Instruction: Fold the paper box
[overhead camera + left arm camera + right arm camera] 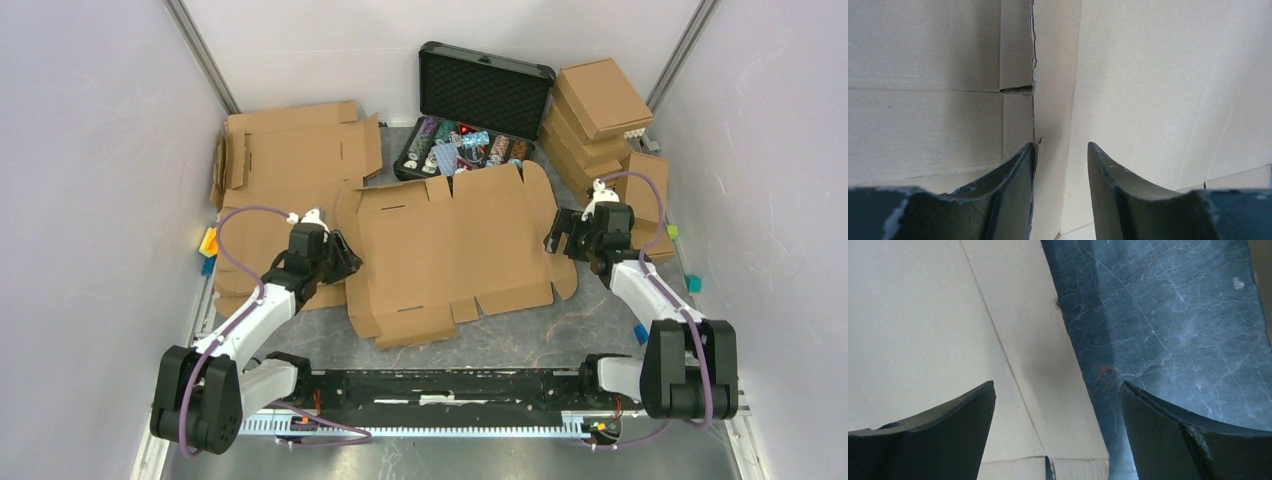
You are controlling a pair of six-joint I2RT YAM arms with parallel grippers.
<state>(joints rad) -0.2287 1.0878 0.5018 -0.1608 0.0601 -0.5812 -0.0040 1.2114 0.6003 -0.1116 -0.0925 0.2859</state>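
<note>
Brown corrugated cardboard, the paper box (450, 250) lies unfolded and flat in the middle of the grey marbled bench (560, 335), its flaps and tabs spread outward. It is just in front of an open black case (485, 95) holding colourful chips. More flat cardboard sheets (290, 150) lie to its left, and a stack of folded boxes (595, 110) stands at the far right.

The left hand (345, 262) sits at the box's left edge. Seen from the left wrist, its fingers (1008, 195) are parted with a clear gap, and a strip of cardboard beside a cut edge shows between them. Nothing is pinched.

The right hand (553, 240) is at the box's right edge, spread wide and grasping nothing. Its wrist view shows one of its fingers (948, 430) over the cardboard and the other over bare bench.
</note>
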